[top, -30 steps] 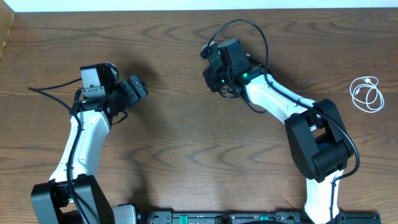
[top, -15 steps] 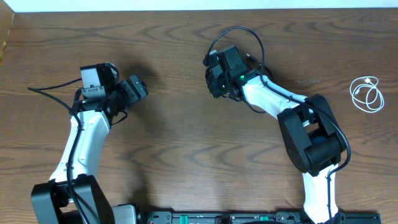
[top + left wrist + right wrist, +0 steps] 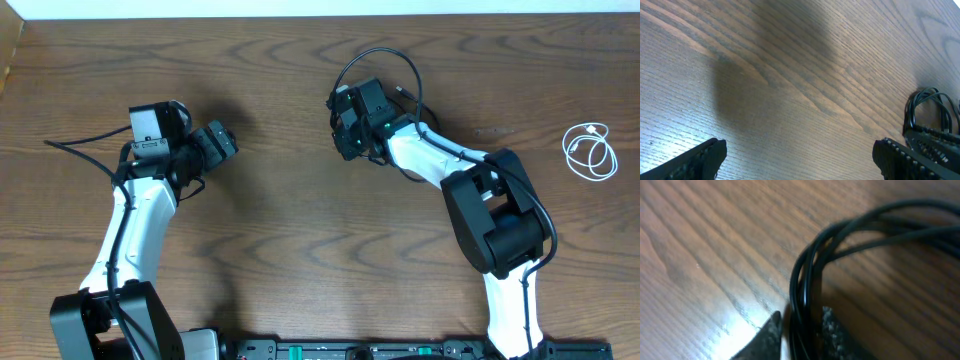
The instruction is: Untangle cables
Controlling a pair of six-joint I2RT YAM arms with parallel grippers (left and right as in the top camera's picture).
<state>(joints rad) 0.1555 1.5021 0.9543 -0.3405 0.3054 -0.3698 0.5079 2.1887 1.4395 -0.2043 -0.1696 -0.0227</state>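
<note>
My right gripper (image 3: 345, 122) sits just past the middle of the table (image 3: 300, 230) toward 12 o'clock in the overhead view. It is closing on the black cables (image 3: 378, 52). Through the right wrist camera, several black strands run bunched together down between my two fingertips (image 3: 835, 330), then fan out toward 2 o'clock across the wood. From overhead the bundle lies under the gripper and shows on the 3 o'clock side beside my forearm. One end shows toward 2 o'clock of the gripper; I cannot tell where the other lies, because the gripper and arm cover it.

My left gripper (image 3: 218, 142) is at 9 o'clock of the right one and well apart from it. Its fingers are spread wide, with only wood grain showing between them. In its wrist camera, dark cable loops show near the frame's 4 o'clock edge.

The white cable (image 3: 590, 150) lies coiled by itself near the table's 3 o'clock edge, well apart from the black ones and from both grippers. My right forearm and elbow lie between it and the grip. My left arm's wire (image 3: 75, 148) trails off toward 9 o'clock.
</note>
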